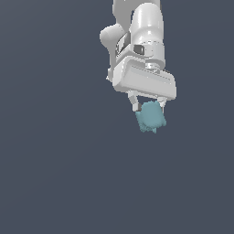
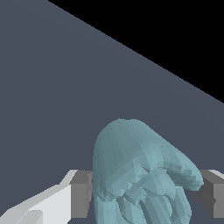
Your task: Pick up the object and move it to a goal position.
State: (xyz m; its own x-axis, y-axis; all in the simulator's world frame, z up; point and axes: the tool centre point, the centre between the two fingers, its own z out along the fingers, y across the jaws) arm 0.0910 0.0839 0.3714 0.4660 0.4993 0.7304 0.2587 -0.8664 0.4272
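Observation:
The object [image 1: 151, 117] is a small teal-blue lumpy blob held between the two fingers of my white gripper [image 1: 148, 107], which is shut on it. In the exterior view the arm reaches down from the upper middle, and the blob hangs below the hand with no shadow or contact visible under it. The wrist view shows the object [image 2: 140, 175] large and close, filling the space between the grey pads [image 2: 81, 194], with the gripper [image 2: 146, 194] closed on both its sides. No goal marker shows in either view.
A plain dark grey-blue surface [image 1: 55, 160] fills the exterior view. In the wrist view the same surface [image 2: 52, 87] ends at a straight edge with black beyond it.

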